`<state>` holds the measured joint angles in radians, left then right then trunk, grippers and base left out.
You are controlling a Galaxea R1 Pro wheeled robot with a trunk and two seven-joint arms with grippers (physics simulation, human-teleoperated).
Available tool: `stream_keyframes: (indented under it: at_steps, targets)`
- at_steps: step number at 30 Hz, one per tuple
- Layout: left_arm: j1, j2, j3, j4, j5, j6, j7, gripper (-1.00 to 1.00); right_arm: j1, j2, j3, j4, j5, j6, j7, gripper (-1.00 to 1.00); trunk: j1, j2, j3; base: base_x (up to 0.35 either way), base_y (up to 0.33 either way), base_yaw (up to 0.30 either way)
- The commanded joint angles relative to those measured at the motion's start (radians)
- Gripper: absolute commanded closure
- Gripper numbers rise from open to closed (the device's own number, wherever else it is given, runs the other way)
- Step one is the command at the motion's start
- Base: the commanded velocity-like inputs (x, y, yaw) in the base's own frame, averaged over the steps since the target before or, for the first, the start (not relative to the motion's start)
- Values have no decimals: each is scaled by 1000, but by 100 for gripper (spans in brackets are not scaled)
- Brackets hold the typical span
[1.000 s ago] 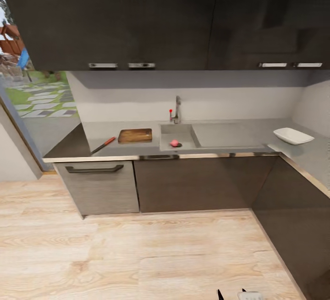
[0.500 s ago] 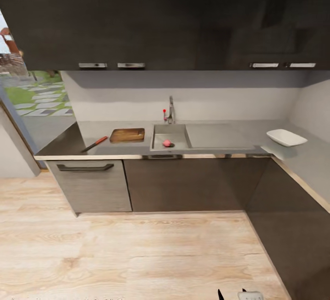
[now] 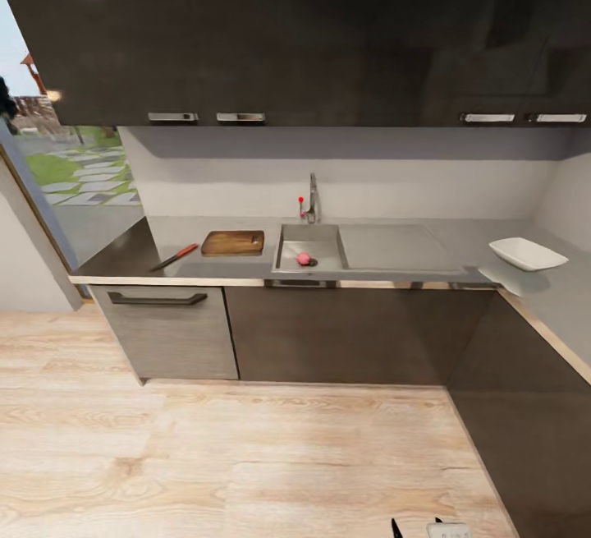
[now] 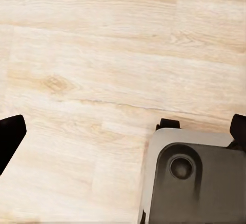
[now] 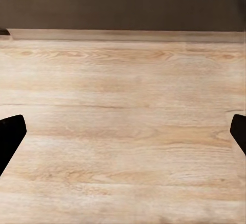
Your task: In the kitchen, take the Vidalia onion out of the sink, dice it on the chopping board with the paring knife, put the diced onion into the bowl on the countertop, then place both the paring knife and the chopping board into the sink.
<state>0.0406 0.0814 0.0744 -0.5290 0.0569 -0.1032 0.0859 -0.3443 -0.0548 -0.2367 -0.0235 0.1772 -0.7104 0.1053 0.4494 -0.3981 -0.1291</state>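
Across the wood floor (image 3: 246, 456) from the counter (image 3: 410, 242), I'm at the approach step, both my grippers (image 4: 123, 131) (image 5: 123, 131) spread wide and empty; onion (image 3: 304, 259) sits in the sink (image 3: 328, 234), so next I must roll close enough to reach in.

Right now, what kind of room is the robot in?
A home kitchen, as a simulator render: a steel sink with a tap set into a long grey countertop, dark upper cabinets above, and a chopping board and paring knife laid out.
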Motion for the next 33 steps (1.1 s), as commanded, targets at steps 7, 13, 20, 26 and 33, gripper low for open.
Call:
stream_keyframes:
  at_steps: [7, 13, 20, 26, 33]
  targets:
    - [-1, -23, -2, -98, -1, 95, 6, -100, -1, -7, -10, -1, 5, -4, 5, -100, 1, -2, -2, 3, -4, 1]
    - [-2, -86, -10, -471, -12, 571, 2, -100, -1, -8, -10, -1, 5, -4, 5, -100, 1, -2, -2, 0, 0, 0]
    - [-24, -164, -73, -776, -92, 749, 3, -100, -1, -8, -10, -2, 5, -3, 5, -100, 1, -2, -2, 0, 0, 0]
    - [-112, -218, -111, -927, -222, 901, 1, -100, -1, -8, -10, -3, 5, -3, 5, -100, 1, -2, -2, 0, 0, 0]
    - [-298, -232, -172, -1011, -241, 999, 4, -100, -1, -8, -10, -3, 6, -2, 5, -100, 1, -2, -2, 0, 0, 0]
